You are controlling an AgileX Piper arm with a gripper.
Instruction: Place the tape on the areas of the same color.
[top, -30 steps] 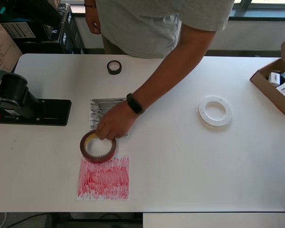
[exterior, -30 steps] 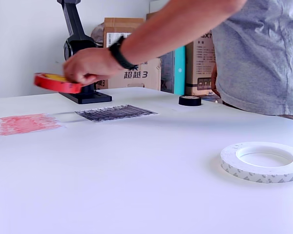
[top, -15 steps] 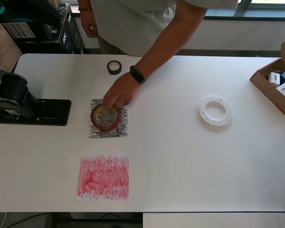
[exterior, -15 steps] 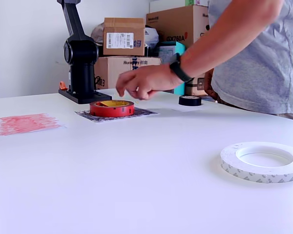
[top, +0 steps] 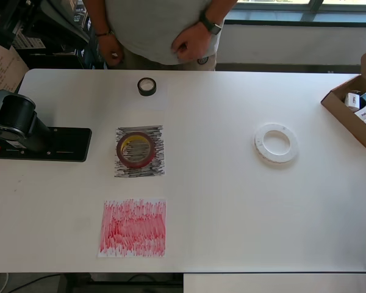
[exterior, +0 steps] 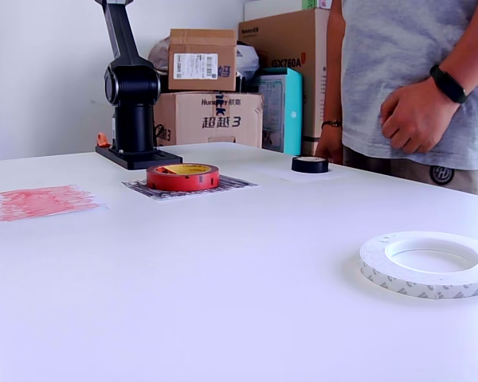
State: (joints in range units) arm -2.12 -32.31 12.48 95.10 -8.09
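Person's hand withdrawn from red tape roll since earlier frame, now loosely curled at torso beyond table's far edge, holding nothing. Red roll lies flat on black scribbled patch. Red scribbled patch near front edge, bare. Black tape roll near far edge. White tape roll on bare tabletop toward cardboard box. Arm base at overhead view's left edge; gripper in view at its upper left.

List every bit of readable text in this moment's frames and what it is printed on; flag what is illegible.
"超越 3": on the lower cardboard box behind the arm base, exterior view.
"GX760A": partly visible on the tall brown box, exterior view.
White shipping label on the upper box: print too small to read.
Handwriting on the cardboard at the overhead view's left edge: illegible.
Small boxes in the open carton: blurred.
The tape rolls show no readable text.
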